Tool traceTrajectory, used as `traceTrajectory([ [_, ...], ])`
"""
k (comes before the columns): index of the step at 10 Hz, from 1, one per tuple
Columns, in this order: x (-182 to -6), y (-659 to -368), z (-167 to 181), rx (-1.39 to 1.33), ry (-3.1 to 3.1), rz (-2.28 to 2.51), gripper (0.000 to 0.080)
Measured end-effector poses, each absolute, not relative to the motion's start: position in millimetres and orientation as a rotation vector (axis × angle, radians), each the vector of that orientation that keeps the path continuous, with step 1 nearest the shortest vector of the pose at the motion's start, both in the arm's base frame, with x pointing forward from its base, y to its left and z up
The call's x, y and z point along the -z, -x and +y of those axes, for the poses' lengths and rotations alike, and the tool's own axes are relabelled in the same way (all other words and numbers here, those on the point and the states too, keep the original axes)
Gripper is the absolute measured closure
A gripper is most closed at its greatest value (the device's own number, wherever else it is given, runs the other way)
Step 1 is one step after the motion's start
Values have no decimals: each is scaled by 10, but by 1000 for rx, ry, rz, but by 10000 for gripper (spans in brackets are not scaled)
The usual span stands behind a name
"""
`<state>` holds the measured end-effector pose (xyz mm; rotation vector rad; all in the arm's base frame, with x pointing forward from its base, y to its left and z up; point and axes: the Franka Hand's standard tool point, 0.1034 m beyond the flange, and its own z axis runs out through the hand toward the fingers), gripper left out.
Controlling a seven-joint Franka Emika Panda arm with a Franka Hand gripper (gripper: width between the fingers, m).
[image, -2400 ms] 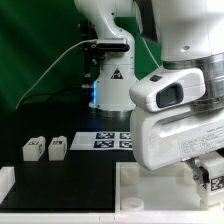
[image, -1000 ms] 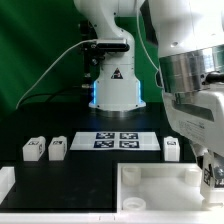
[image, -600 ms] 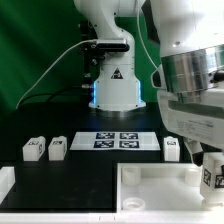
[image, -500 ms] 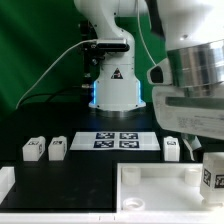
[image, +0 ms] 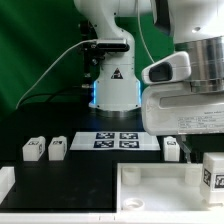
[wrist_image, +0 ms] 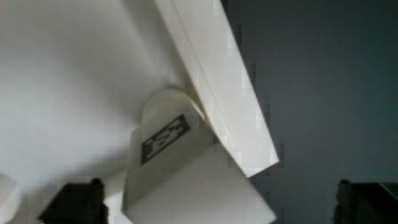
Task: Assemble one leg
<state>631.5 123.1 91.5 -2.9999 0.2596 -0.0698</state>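
Note:
In the wrist view my gripper [wrist_image: 224,205] is open, its two dark fingertips [wrist_image: 80,200] wide apart. Between and beyond them stands a white leg [wrist_image: 164,140] with a marker tag, against the rim of the large white tray-like piece [wrist_image: 222,80]. Neither finger touches it. In the exterior view this leg [image: 213,172] stands at that piece's [image: 160,185] corner at the exterior view's right, under my hand, and one dark finger [image: 189,150] shows beside it. Three more legs lie on the black table: two at the exterior view's left [image: 33,149] [image: 57,148] and one [image: 172,148] near my hand.
The marker board [image: 115,140] lies flat at the middle back, in front of the robot base [image: 112,85]. A white block [image: 5,182] sits at the front of the exterior view's left edge. A green curtain forms the backdrop.
My hand, which held the leg low at the exterior view's right, has let go and risen. The leg now stands uncovered at the tray-like piece's corner.

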Motion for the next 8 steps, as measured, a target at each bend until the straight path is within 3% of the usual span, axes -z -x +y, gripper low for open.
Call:
traceTrajectory([
  [2, -887, -6394, 1290, 68, 3041, 42, 150],
  [4, -884, -6385, 1282, 61, 3032, 123, 401],
  [5, -882, -6384, 1284, 58, 3029, 161, 401],
  [6, -887, -6390, 1260, 53, 3017, 309, 493],
  [8, -886, -6395, 1237, 35, 2965, 596, 493],
])
